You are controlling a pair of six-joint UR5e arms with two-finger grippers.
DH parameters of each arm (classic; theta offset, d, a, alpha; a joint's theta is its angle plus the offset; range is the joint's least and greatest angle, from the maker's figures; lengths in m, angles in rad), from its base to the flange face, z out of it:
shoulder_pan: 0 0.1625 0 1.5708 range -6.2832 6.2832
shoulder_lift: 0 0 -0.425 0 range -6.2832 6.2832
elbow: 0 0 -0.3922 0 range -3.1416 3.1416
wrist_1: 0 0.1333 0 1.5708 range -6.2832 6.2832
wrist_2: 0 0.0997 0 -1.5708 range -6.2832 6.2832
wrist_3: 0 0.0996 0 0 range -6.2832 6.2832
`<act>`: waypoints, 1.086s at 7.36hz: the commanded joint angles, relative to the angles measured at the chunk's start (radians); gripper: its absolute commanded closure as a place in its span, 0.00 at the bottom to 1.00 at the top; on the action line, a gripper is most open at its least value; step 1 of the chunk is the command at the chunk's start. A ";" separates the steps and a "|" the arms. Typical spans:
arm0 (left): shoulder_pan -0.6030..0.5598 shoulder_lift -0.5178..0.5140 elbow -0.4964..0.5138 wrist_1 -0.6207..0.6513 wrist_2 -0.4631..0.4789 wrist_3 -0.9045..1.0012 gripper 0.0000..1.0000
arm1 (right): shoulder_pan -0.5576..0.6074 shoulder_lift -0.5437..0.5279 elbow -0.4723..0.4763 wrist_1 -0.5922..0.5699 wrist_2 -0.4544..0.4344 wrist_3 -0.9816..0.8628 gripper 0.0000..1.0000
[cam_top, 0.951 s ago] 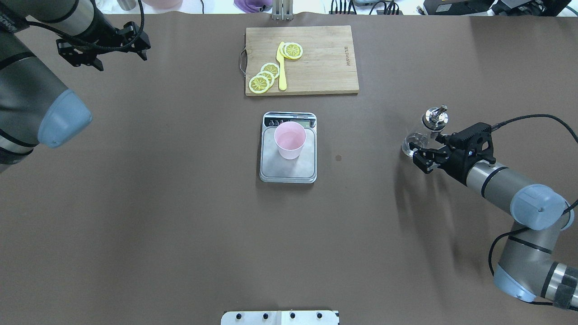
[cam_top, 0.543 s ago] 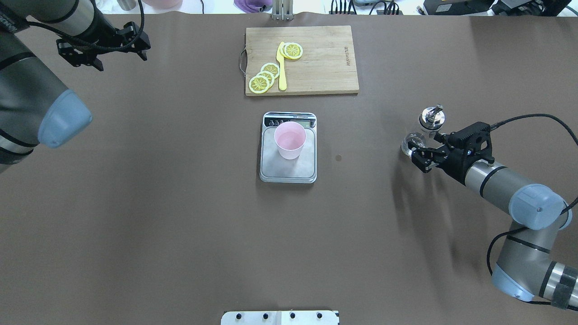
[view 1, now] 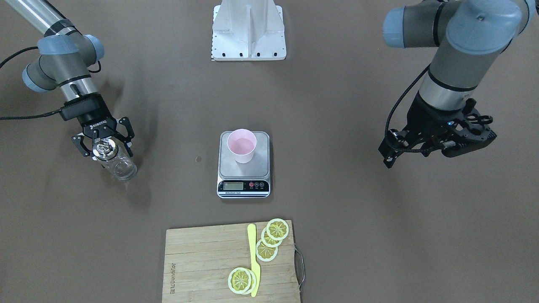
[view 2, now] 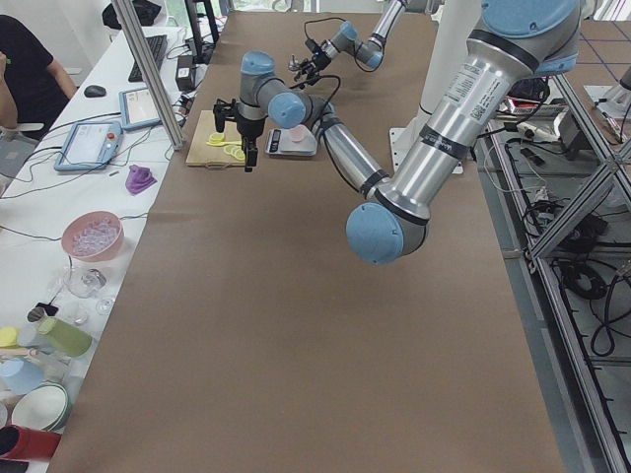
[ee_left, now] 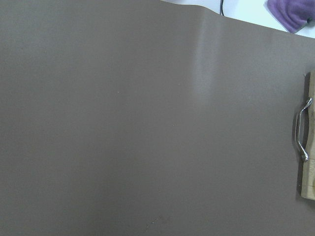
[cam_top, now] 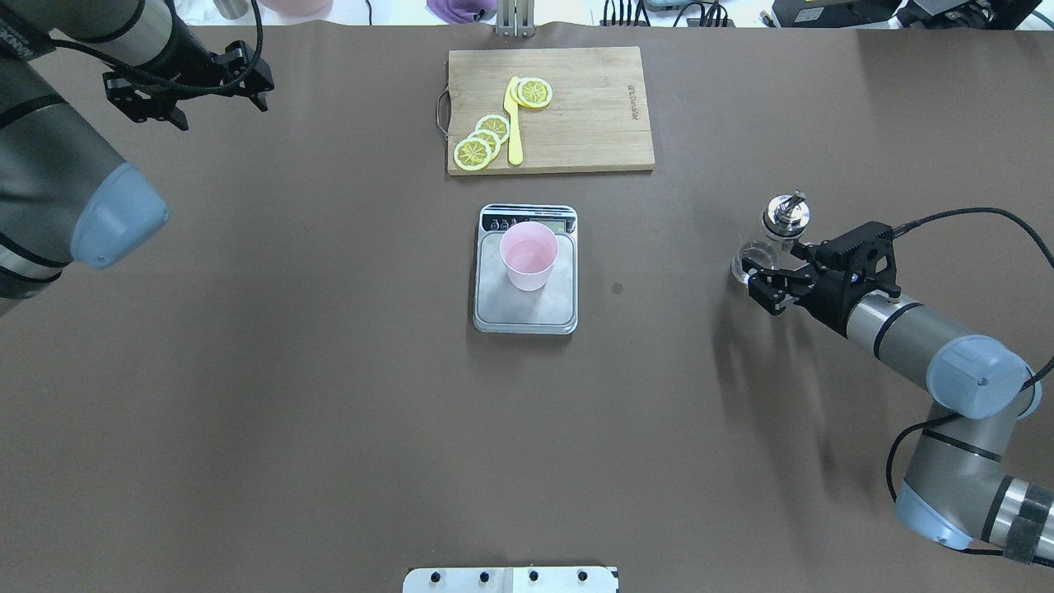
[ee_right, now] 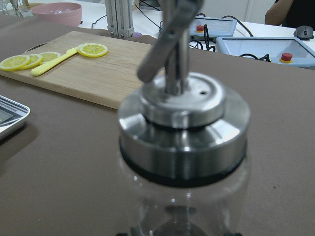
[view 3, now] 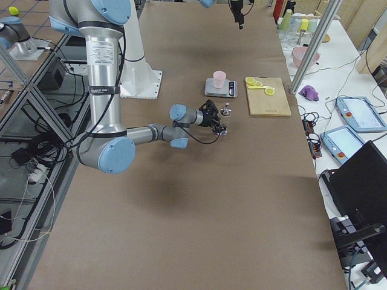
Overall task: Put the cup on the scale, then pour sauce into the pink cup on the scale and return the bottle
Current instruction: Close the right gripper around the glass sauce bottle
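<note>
The pale pink cup [cam_top: 529, 254] stands upright on the silver scale [cam_top: 524, 313] at mid-table; both also show in the front view, the cup [view 1: 241, 145] on the scale [view 1: 243, 171]. My right gripper [cam_top: 778, 268] is at the table's right, part open around the clear glass bottle [cam_top: 748, 262] just below its silver spout cap. The bottle [view 1: 121, 167] is near upright, low at the table. The right wrist view is filled by the bottle's cap [ee_right: 182, 123]. My left gripper [cam_top: 221, 113] is open and empty, raised at the far left.
A wooden cutting board [cam_top: 593, 123] with lemon slices [cam_top: 482, 142] and a yellow knife [cam_top: 514, 123] lies beyond the scale. The robot's white base plate [cam_top: 510, 579] is at the near edge. Bowls and control tablets sit off the table's far side.
The bottle has straightened a little in my right gripper, which has shifted slightly. The left arm, cup and scale have not moved.
</note>
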 commanded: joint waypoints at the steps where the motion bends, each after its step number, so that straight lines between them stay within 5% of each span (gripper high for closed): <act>1: 0.000 0.000 0.000 0.000 0.001 0.000 0.02 | 0.000 0.000 0.000 0.000 -0.001 0.001 0.23; 8: 0.000 0.000 0.000 0.000 0.001 -0.003 0.02 | 0.000 0.000 -0.003 -0.002 -0.018 0.001 0.20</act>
